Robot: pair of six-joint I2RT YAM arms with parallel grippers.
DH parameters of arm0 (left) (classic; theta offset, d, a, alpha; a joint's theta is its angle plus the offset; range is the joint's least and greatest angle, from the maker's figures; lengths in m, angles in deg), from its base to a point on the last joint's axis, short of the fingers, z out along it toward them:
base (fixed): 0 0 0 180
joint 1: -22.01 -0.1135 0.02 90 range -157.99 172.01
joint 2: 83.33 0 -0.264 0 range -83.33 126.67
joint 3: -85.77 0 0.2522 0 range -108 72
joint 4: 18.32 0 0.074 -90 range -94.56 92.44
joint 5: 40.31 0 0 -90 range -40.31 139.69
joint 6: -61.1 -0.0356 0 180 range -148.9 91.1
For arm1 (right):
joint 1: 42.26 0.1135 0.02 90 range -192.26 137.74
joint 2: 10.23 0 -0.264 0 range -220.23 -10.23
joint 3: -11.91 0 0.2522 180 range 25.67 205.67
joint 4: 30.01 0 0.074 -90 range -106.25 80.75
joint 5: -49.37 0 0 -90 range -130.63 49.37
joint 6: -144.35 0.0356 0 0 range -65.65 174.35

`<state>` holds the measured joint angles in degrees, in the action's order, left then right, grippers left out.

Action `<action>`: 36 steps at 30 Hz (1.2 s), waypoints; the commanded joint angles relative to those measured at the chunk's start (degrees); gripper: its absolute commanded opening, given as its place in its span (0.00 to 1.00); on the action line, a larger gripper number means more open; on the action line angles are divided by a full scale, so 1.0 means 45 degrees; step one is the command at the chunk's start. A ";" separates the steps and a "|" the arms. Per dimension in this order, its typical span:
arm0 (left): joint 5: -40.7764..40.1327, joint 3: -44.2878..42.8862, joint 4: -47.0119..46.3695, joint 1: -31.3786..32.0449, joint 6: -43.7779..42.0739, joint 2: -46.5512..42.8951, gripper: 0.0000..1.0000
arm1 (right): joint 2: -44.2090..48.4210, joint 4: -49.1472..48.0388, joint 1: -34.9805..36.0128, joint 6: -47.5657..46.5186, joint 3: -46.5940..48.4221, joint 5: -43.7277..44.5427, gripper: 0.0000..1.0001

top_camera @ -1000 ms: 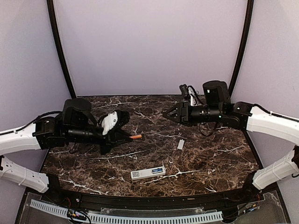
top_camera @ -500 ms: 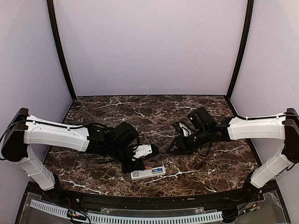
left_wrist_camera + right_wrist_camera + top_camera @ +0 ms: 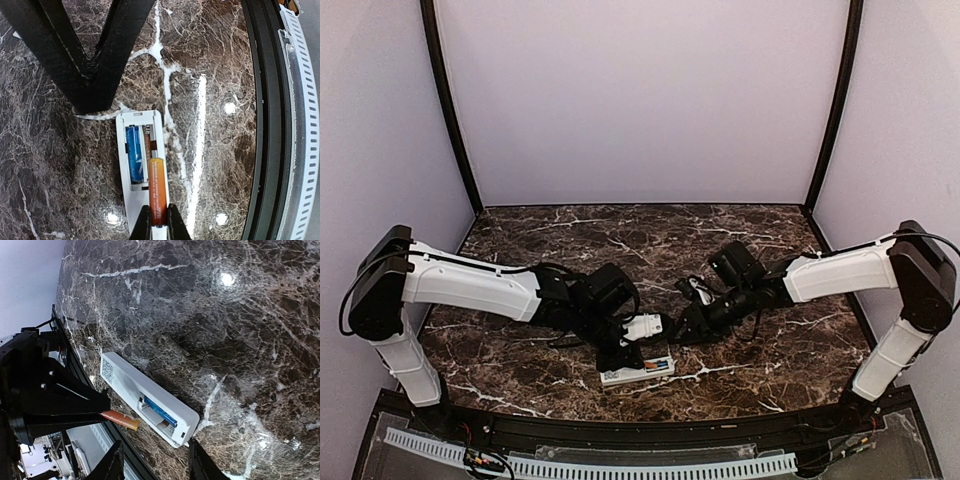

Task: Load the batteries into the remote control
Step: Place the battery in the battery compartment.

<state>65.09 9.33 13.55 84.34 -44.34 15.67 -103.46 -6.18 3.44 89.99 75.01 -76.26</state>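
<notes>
Remote control (image 3: pixel 637 371) is lying back-up near the table's (image 3: pixel 770 360) front edge, blue battery (image 3: pixel 134 152) seated. Left gripper (image 3: pixel 159 222), having swung down from mid-air, is clamping the orange battery (image 3: pixel 157 192) over the empty slot (image 3: pixel 148 141); insertion looks imminent. Right gripper (image 3: pixel 155 460), jaws apart and empty, is hovering beside the remote.

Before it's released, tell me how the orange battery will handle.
The orange battery is a smooth cylinder, so it would probably roll if dropped outside the recess. Pinched near one end by the left end effector, it may pivot when pushed.
</notes>
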 commanded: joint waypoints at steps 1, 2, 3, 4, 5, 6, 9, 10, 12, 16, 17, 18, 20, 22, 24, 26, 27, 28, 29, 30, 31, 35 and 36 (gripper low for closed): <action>0.0081 -0.0332 0.0634 0.0040 -0.0388 0.0122 0.00 | -0.0082 -0.0844 -0.0100 0.0039 -0.0092 -0.0534 0.40; 0.0078 -0.0394 0.0729 0.0038 -0.0392 0.0184 0.00 | -0.0093 -0.0935 -0.0096 0.0085 -0.0160 -0.0537 0.40; 0.0065 -0.0430 0.0774 0.0047 -0.0405 0.0274 0.00 | -0.0101 -0.1007 -0.0095 0.0103 -0.0222 -0.0537 0.40; 0.0031 -0.0511 0.0847 0.0044 -0.0401 0.0319 0.00 | -0.0092 -0.1072 -0.0095 0.0124 -0.0271 -0.0552 0.40; -0.0059 -0.0538 0.0863 0.0040 -0.0383 0.0391 0.00 | -0.0101 -0.1115 -0.0095 0.0164 -0.0307 -0.0556 0.40; -0.0090 -0.0582 0.0894 0.0043 -0.0380 0.0416 0.00 | -0.0102 -0.1174 -0.0095 0.0186 -0.0346 -0.0589 0.40; -0.0177 -0.0621 0.0889 0.0047 -0.0346 0.0467 0.00 | -0.0097 -0.1338 -0.0095 0.0276 -0.0462 -0.0671 0.39; -0.0179 -0.0622 0.0900 0.0039 -0.0342 0.0516 0.00 | -0.0102 -0.1397 -0.0095 0.0310 -0.0518 -0.0691 0.39; -0.0255 -0.0618 0.0910 0.0037 -0.0312 0.0609 0.00 | -0.0107 -0.1570 -0.0071 0.0417 -0.0617 -0.0759 0.39; -0.0528 -0.0721 0.0921 0.0050 -0.0193 0.0764 0.00 | -0.0153 -0.1838 -0.0073 0.0581 -0.0758 -0.0844 0.39; -0.0545 -0.0731 0.0865 0.0043 -0.0158 0.0778 0.00 | -0.0121 -0.1930 -0.0075 0.0619 -0.0800 -0.0881 0.39; -0.0540 -0.0752 0.0832 0.0038 -0.0093 0.0789 0.00 | -0.0122 -0.2008 -0.0076 0.0658 -0.0830 -0.0919 0.39; -0.0549 -0.0761 0.0758 0.0042 -0.0051 0.0812 0.00 | -0.0122 -0.2132 -0.0075 0.0721 -0.0881 -0.0949 0.39; -0.0551 -0.0755 0.0741 0.0052 -0.0060 0.0854 0.00 | -0.0112 -0.2160 -0.0075 0.0727 -0.0903 -0.0950 0.39; -0.0642 -0.0794 0.0974 0.0038 -0.0083 0.0968 0.00 | -0.0082 -0.2187 -0.0074 0.0751 -0.0942 -0.0943 0.39; -0.0723 -0.0830 0.1064 0.0047 -0.0050 0.1017 0.00 | -0.0077 -0.2183 -0.0060 0.0798 -0.1009 -0.0976 0.39; -0.0740 -0.0860 0.1059 0.0044 0.0003 0.1049 0.00 | -0.0082 -0.2191 -0.0057 0.0844 -0.1049 -0.0985 0.39; -0.0743 -0.0883 0.1060 0.0040 0.0037 0.1077 0.00 | -0.0073 -0.2197 -0.0046 0.0874 -0.1093 -0.0987 0.39; -0.0697 -0.0890 0.1047 0.0038 0.0098 0.1123 0.00 | -0.0096 -0.2427 -0.0038 0.0916 -0.1142 -0.1004 0.39; -0.0653 -0.0875 0.0989 0.0037 0.0114 0.1173 0.00 | -0.0102 -0.2541 -0.0037 0.0951 -0.1190 -0.1006 0.39; -0.0615 -0.0866 0.0934 0.0047 0.0146 0.1208 0.00 | -0.0100 -0.2607 -0.0020 0.1002 -0.1230 -0.1006 0.40; -0.0548 -0.0917 0.0716 0.0071 0.0302 0.1358 0.00 | -0.0046 -0.2819 0.0007 0.1123 -0.1353 -0.1006 0.40; -0.0530 -0.0931 0.0690 0.0084 0.0334 0.1413 0.00 | -0.0044 -0.2812 0.0013 0.1138 -0.1355 -0.0997 0.40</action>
<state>62.70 6.34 16.13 84.45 -44.01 20.72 -103.46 -16.56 3.44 94.18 69.85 -80.13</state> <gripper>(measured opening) 0.057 0.401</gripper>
